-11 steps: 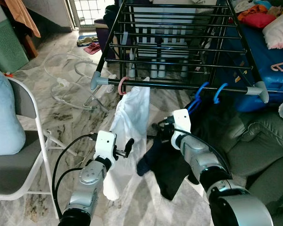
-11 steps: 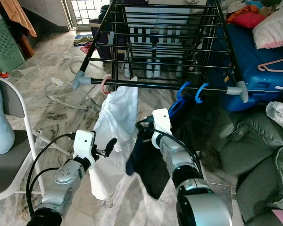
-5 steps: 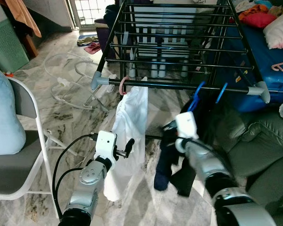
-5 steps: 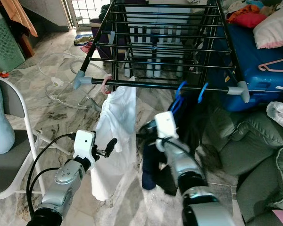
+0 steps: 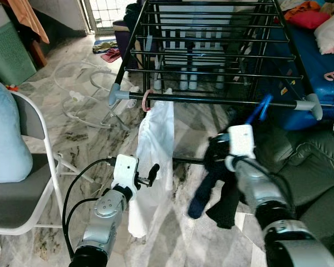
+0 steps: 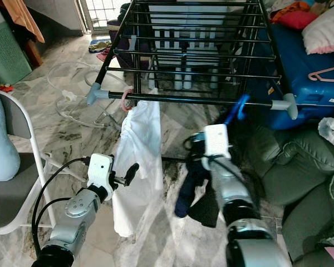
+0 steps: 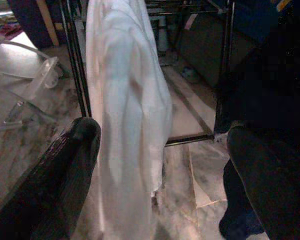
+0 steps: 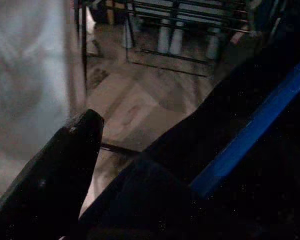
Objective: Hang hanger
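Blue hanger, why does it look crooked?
The blue hanger sits tilted on the rack's front bar, leaning toward the right gripper, which holds the dark garment on it. The white garment on the pink hanger hangs straight down by comparison.

1. Blue hanger: plastic, hook at the front rail of the black drying rack, near the rail's right end.
2. Dark garment: drapes from the blue hanger, below the rail, clear of the floor.
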